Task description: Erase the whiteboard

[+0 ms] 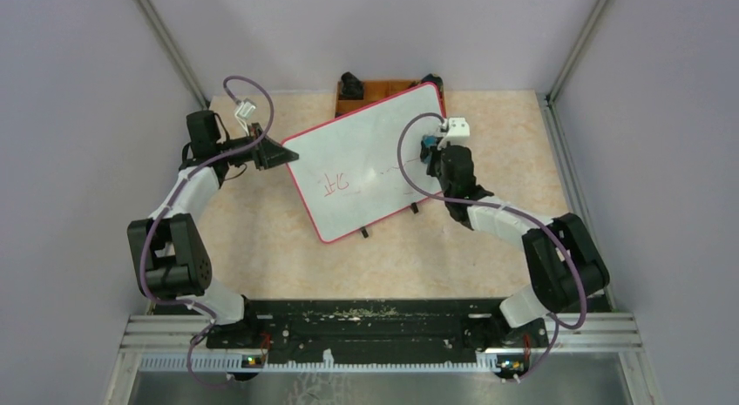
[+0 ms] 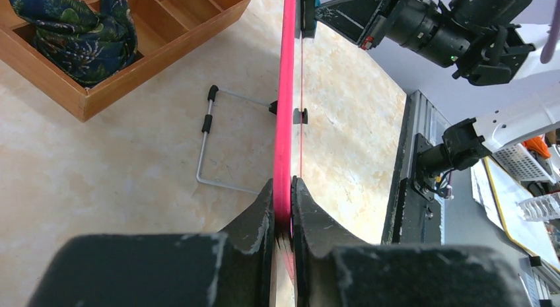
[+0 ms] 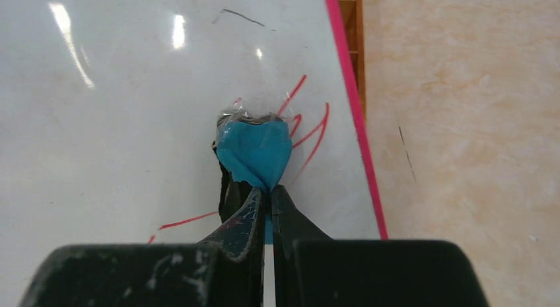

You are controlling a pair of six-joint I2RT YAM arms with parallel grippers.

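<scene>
The whiteboard (image 1: 366,148) lies tilted in the middle of the table, white with a thin red rim. Red handwritten characters (image 1: 335,183) sit near its lower left. More red strokes (image 3: 310,129) lie near its right rim. My left gripper (image 1: 283,152) is shut on the board's left rim (image 2: 288,89), which I see edge-on between the fingers (image 2: 264,214). My right gripper (image 3: 267,191) is shut on a small blue wiper (image 3: 254,152). The wiper's tip touches the board's surface (image 3: 119,122) beside those strokes. From above, the right gripper (image 1: 433,151) is over the board's right part.
A brown wooden tray (image 2: 152,36) holding a dark patterned cloth (image 2: 79,30) stands behind the board (image 1: 375,91). A wire stand (image 2: 218,142) props the board from below. Grey walls close in the table on three sides.
</scene>
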